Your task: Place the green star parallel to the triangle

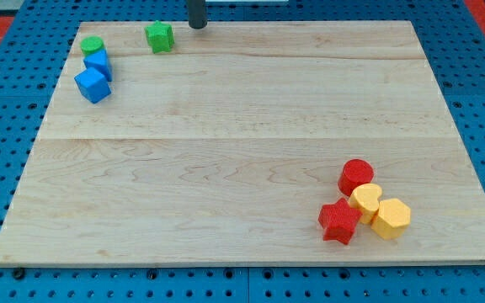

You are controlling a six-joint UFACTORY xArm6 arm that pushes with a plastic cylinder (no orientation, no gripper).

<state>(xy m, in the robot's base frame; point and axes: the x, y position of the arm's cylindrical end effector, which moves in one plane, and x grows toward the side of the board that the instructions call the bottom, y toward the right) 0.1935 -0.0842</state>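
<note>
The green star point(160, 37) lies near the view's top left on the wooden board point(251, 160). My tip point(197, 26) is at the view's top edge, just to the right of the green star and apart from it. A blue block point(93, 85), cube-like, lies at the left; another blue block point(98, 63), whose shape I cannot make out, sits just above it. A green round block point(92, 45) touches the upper blue block from above.
At the view's bottom right sit a red round block point(357, 176), a red star point(339, 221), a yellow heart-like block point(365, 202) and a yellow hexagon block point(391, 218), all clustered together. The board rests on a blue pegboard point(7, 126).
</note>
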